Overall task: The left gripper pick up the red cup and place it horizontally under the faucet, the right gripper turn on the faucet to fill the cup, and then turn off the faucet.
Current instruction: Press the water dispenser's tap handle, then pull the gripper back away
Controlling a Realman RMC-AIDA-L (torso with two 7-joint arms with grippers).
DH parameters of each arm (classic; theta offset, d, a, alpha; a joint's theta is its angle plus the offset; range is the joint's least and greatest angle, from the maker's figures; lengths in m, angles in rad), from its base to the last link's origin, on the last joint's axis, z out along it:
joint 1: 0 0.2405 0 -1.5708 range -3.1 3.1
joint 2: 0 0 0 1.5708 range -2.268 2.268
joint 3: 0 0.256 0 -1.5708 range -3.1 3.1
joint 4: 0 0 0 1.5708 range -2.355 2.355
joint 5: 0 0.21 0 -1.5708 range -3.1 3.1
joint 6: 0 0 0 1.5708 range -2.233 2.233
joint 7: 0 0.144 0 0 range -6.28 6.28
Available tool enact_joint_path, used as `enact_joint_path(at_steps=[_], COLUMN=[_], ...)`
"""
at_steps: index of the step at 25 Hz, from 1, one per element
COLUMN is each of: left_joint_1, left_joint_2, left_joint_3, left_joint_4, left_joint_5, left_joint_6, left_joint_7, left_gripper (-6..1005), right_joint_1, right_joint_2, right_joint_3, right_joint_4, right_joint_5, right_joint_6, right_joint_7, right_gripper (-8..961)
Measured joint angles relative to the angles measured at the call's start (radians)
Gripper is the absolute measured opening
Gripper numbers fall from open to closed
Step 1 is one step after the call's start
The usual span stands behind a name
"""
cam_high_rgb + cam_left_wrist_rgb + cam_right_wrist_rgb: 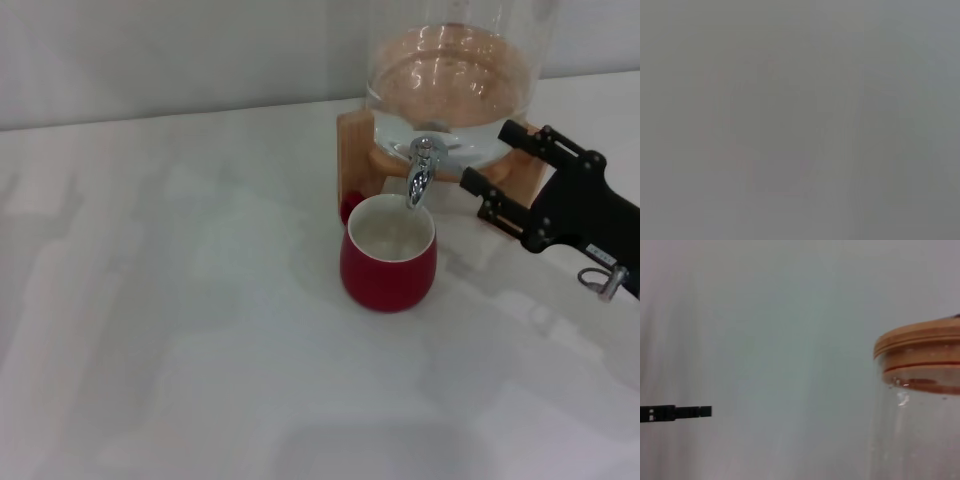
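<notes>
Head view: red cup upright on white table, rim directly under faucet spout, possibly holding water already. Right gripper just right of faucet, jaws spread wide, empty, pointing left toward lever. Left gripper out of sight; left wrist view blank grey.

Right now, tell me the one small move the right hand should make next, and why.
Probably ease the right hand sideways toward the faucet until its open fingers straddle the lever. The red cup already stands upright on the table with its mouth under the spout, and no stream shows. The hand sits beside the wooden stand, short of the faucet. The left hand is out of sight.
</notes>
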Motion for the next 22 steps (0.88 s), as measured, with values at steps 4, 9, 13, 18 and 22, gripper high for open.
enact_joint_path(at_steps=[4,9,13,18,22], left_joint_1=[0.001,0.003,0.001,-0.002,-0.006], left_joint_2=[0.000,0.000,0.000,0.000,0.001], left_joint_3=[0.001,0.002,0.001,0.001,0.001], left_joint_4=[-0.002,-0.005,-0.004,-0.002,-0.002], left_joint_5=[0.000,0.000,0.000,0.000,0.000], left_joint_6=[0.000,0.000,0.000,0.000,0.000], left_joint_7=[0.000,0.000,0.000,0.000,0.000], left_gripper=[800,800,800,800,800], right_joint_1=[-0.002,-0.002,-0.009,-0.007,-0.001], right_joint_2=[-0.002,-0.002,0.001,0.008,0.010], right_joint_3=[0.002,-0.001,-0.007,-0.009,-0.010], right_joint_4=[-0.003,-0.005,-0.003,0.000,-0.001], right_joint_5=[0.000,-0.006,-0.007,-0.009,-0.010], right_joint_6=[0.003,0.005,0.008,0.008,0.002], right_joint_7=[0.000,0.000,0.003,0.005,0.006], right_gripper=[674,674,674,674,674])
